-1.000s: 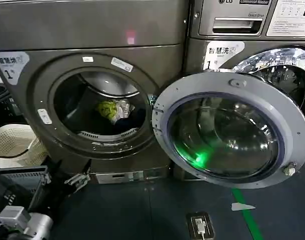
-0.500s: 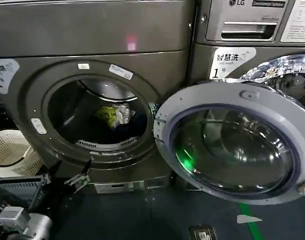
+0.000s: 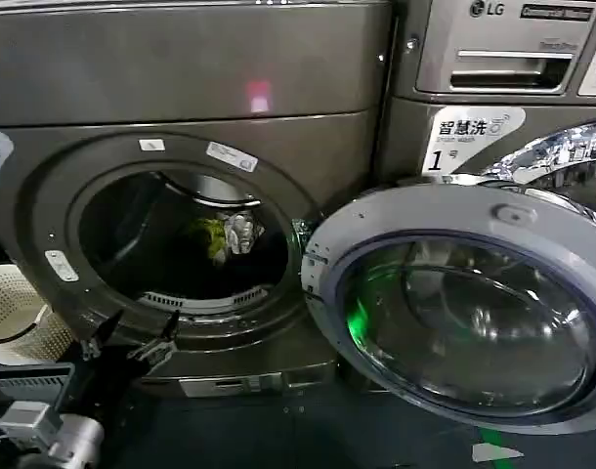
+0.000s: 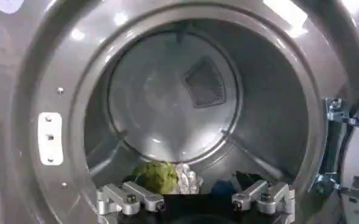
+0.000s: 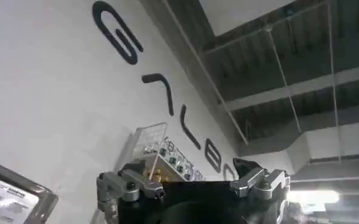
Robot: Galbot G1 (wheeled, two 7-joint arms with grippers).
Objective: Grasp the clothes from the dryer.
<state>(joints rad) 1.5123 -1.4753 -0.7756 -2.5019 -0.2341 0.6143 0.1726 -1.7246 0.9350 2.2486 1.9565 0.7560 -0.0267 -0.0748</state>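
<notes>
The clothes (image 3: 227, 234) lie in a small heap low at the back of the dryer (image 3: 181, 88) drum, its door (image 3: 464, 313) swung open. They look soft, light and limp, so pinching a raised fold of the yellow-green piece should lift it; the dark one beside it is hard to make out. The left gripper (image 4: 194, 198) hangs wide open before the porthole. The right gripper (image 5: 191, 182) is parked, jaws wide, pointing upward. The neighbouring machine (image 3: 503, 59) reads "LG" with a "1" sticker.
</notes>
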